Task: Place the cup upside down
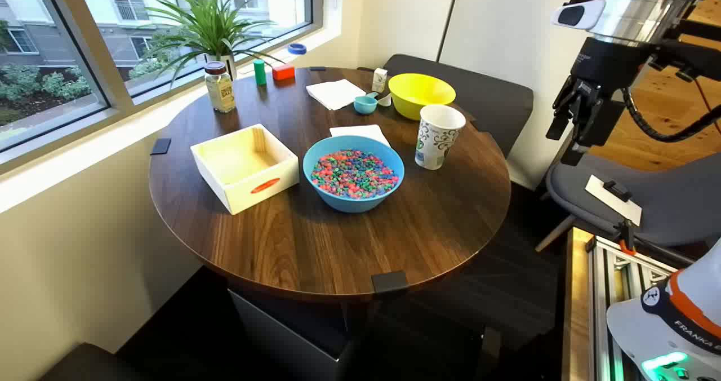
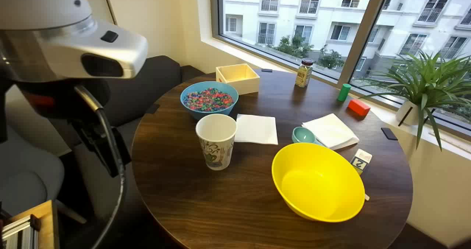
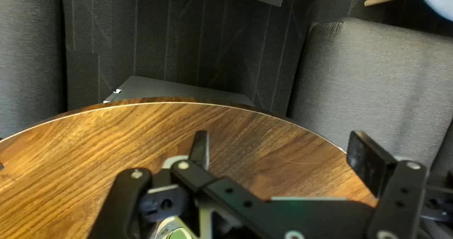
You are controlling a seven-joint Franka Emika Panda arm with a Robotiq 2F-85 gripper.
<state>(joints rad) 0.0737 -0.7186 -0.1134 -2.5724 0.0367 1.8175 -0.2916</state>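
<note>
The gripper (image 3: 283,153) holds nothing: its jaws stand wide apart in the wrist view, and in an exterior view it hangs well apart from the cup (image 1: 436,136). The step in hand looks to be the reach and grasp, and it should be planned with the turn in mind. A sideways grip on the wall, a little below the rim, would probably serve best, since a half roll of the wrist can then bring the mouth down; a jaw dipped inside would risk being trapped under the cup at the set-down. The wall is likely thin, so squeeze gently. Come in on the side away from the blue bowl (image 1: 357,204), lift high enough for the rim to swing freely, then lower until the whole rim meets the table (image 1: 445,223) before letting go. The cup stands upright on the table, mouth up, near the blue bowl but apart from it, with the yellow bowl (image 2: 318,190) near on another side. It is white and tapered, widest at its rounded rim, its visible inner wall plain; dark curling print runs around the outside, with green and blue patches lower down.
</note>
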